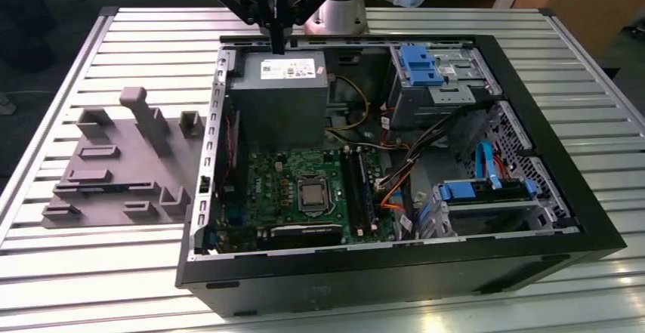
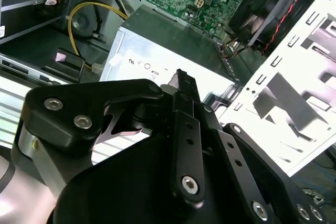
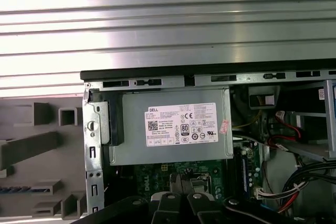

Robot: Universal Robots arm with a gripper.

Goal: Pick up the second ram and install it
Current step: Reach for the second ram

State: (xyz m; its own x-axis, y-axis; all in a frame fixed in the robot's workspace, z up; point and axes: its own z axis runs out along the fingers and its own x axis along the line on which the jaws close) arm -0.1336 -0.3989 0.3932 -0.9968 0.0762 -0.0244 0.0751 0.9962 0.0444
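My gripper [image 1: 277,46] hangs high over the back of the open computer case, above the grey power supply [image 1: 279,91]. Its fingers point down and are pressed together, with nothing visible between them in the second wrist view, where the gripper [image 2: 182,78] stands over the power supply [image 2: 157,51]. A narrow dark stick with bluish marks, seemingly the second ram [image 3: 14,188], rests in the grey fixture block [image 3: 31,145], well away from the gripper [image 3: 181,190]. The green motherboard [image 1: 292,174] with its long black slots [image 1: 358,189] lies lower in the case.
The grey fixture block [image 1: 121,159] with upright posts stands on the slatted table at the exterior view's left. The black case rim [image 1: 403,261] surrounds drive bays with blue brackets [image 1: 418,65], orange and yellow cables [image 1: 388,186], and a black card [image 1: 297,235].
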